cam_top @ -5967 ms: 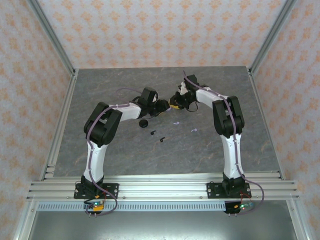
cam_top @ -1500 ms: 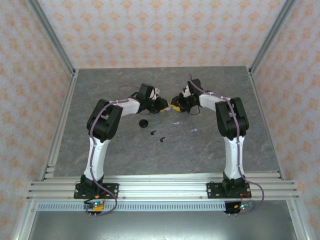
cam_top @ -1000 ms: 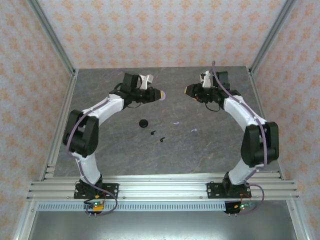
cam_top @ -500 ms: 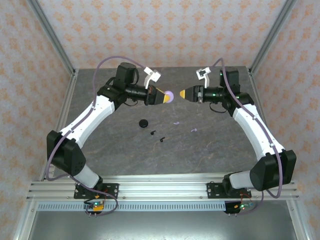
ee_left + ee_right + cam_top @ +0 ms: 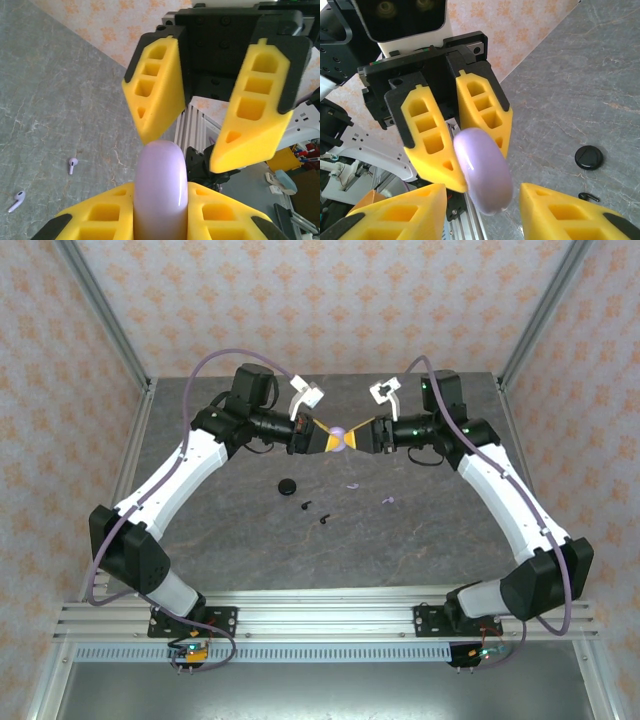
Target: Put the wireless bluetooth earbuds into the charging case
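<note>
Below the left tool's lavender case lie two earbuds.

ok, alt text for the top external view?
Two arms meet above the grey table: the left jaws grip a lavender case, the right jaws stand open facing it. A black case and four earbuds lie below.

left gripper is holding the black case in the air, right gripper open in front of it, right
Not black: the left wrist view shows the left gripper shut on the pale lavender case. The black case lies on the table. The right gripper is indeed open.
</note>
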`<act>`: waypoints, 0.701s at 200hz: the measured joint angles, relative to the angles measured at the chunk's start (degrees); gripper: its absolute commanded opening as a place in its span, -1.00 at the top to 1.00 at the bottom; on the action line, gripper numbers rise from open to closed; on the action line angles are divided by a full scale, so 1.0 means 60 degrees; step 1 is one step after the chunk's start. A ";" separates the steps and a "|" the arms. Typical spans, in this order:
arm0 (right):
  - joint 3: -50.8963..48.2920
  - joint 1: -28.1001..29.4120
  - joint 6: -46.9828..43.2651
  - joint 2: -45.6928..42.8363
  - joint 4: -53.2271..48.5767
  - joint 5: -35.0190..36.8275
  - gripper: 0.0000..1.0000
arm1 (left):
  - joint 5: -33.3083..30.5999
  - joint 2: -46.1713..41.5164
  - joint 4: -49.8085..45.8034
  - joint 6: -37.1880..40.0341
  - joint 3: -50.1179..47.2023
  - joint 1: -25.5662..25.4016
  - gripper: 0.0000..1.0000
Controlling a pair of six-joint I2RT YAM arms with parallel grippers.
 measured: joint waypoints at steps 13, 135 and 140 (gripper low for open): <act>0.0055 0.0015 -0.0047 0.0106 -0.0058 -0.0007 0.19 | 0.0040 0.0000 -0.0022 0.0007 0.0025 0.0000 0.76; 0.0259 0.0200 -0.0240 0.0328 -0.0186 -0.0193 0.54 | -0.0142 -0.0098 -0.0076 -0.0353 0.0066 -0.0062 0.25; 0.0259 0.0200 -0.0193 0.0324 -0.0135 -0.0182 0.54 | -0.0226 -0.0149 0.0004 -0.0412 0.0018 -0.0062 0.21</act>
